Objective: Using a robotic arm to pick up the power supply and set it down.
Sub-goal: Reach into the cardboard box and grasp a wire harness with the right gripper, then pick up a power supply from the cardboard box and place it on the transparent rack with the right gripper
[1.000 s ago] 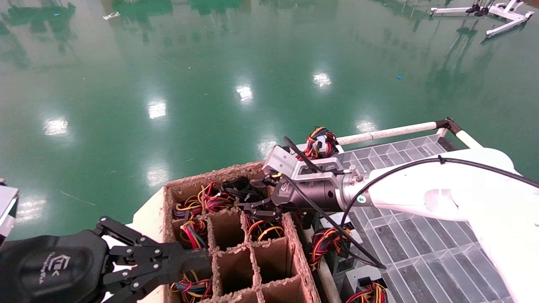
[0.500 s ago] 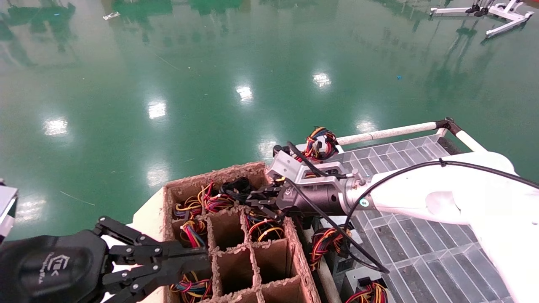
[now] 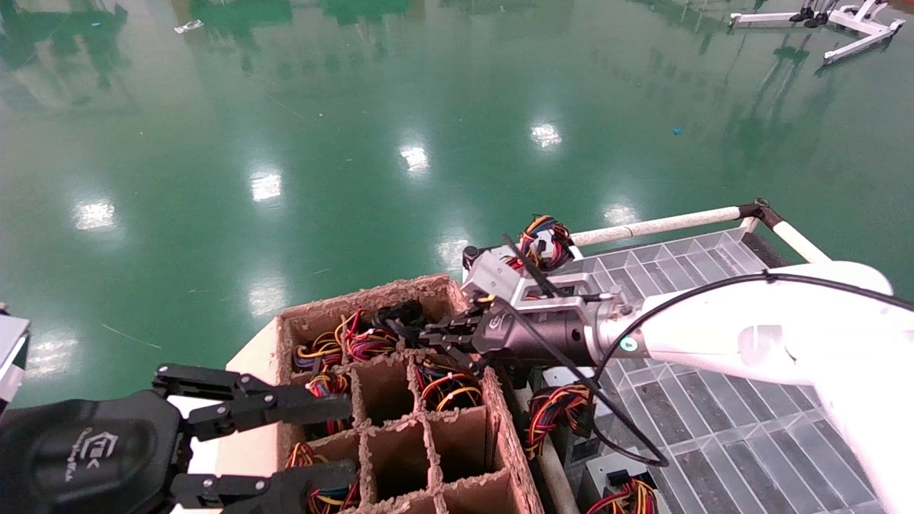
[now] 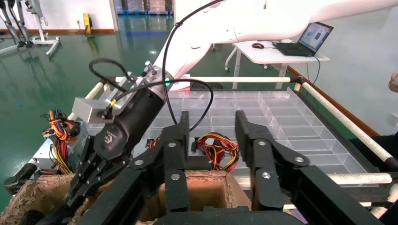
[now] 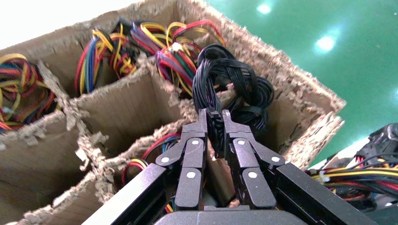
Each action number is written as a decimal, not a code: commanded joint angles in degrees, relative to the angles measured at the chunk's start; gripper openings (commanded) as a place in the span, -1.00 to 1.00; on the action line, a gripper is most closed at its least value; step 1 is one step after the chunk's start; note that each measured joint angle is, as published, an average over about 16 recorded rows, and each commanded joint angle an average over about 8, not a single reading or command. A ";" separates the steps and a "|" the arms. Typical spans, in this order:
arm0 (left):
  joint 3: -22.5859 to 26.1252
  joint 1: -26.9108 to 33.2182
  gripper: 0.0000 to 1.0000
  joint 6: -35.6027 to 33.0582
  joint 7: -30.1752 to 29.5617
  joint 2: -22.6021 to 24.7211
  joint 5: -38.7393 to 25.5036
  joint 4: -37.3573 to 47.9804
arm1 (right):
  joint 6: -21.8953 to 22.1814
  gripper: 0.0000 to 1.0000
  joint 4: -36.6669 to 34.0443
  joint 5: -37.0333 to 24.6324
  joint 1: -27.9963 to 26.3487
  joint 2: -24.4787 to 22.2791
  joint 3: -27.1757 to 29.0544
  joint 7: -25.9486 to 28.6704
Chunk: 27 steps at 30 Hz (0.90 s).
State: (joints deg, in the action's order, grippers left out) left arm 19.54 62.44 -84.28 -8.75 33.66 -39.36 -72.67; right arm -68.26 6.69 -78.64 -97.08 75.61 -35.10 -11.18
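The right tool (image 3: 420, 334), black on a white-silver forearm (image 3: 750, 335) with a looping black cable (image 3: 628, 428), reaches toward 9 o'clock over the far row of a cardboard divider box (image 3: 500, 428). In the right wrist view its fingers (image 5: 195, 145) are nearly together, pinched on the black cable bundle (image 5: 225, 82) that rises out of the far right cell of the box. That bundle belongs to the power supply (image 3: 403, 318); in the head view it sits at about 6 o'clock, just inside the box's far wall. The grey body of the unit is hidden down in the cell, so its long axis cannot be read for certain; only the cable end shows, and it points up out of the cell.

Neighbouring cells hold red, yellow and blue wire bundles (image 5: 117, 44). Beside the box, toward 3 o'clock, a clear compartment tray (image 3: 685, 400) lies inside a white-tubed frame (image 3: 657, 225), with more coloured wire bundles (image 3: 543, 239) at its far corner.

The left tool (image 3: 285, 442) hangs at 7 o'clock over the near left cells of the box, its fingers (image 4: 176, 154) slightly open with nothing between them. Green floor (image 3: 357, 107) fills the rest.
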 commanded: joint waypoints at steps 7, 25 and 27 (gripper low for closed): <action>0.01 0.00 1.00 0.00 0.00 0.00 0.01 0.00 | -3.22 -1.00 -1.47 2.70 -1.10 -1.51 1.74 -0.40; 0.02 0.01 1.00 0.01 0.01 -0.01 0.02 0.00 | -10.15 -1.00 -1.60 7.87 -5.75 -5.58 5.28 -1.15; 0.03 0.01 1.00 0.01 0.01 -0.01 0.02 0.00 | -11.24 -1.00 -1.40 8.68 -6.49 -6.23 5.84 -1.08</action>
State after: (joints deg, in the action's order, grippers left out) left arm 19.56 62.45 -84.27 -8.74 33.65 -39.34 -72.67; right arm -79.44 5.48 -69.94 -103.78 69.16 -29.23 -12.29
